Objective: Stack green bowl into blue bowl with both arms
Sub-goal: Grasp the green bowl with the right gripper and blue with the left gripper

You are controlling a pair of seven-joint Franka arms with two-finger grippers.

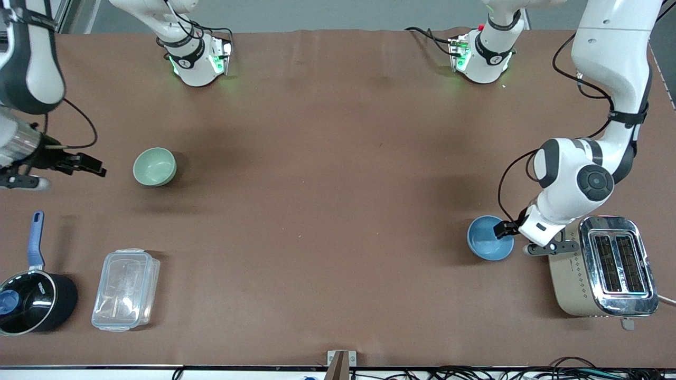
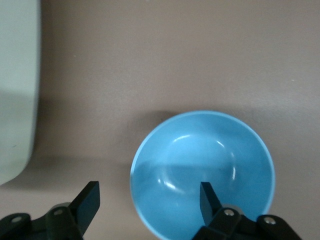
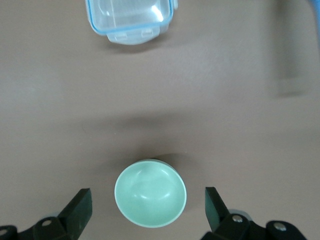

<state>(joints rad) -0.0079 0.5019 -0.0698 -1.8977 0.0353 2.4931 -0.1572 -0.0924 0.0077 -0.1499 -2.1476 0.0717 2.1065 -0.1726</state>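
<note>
- Blue bowl (image 1: 489, 238) upright on the brown bench (image 1: 327, 211) at the left arm's end, just beside a toaster (image 1: 604, 266).
- Left tool (image 2: 150, 197) low over that bowl's rim, fingers spread, one inside the bowl and one outside.
- Green bowl (image 1: 154, 167) upright, farther from the front camera, toward the right arm's end.
- Right tool (image 3: 148, 206) raised beside the green bowl, fingers spread, empty.
</note>
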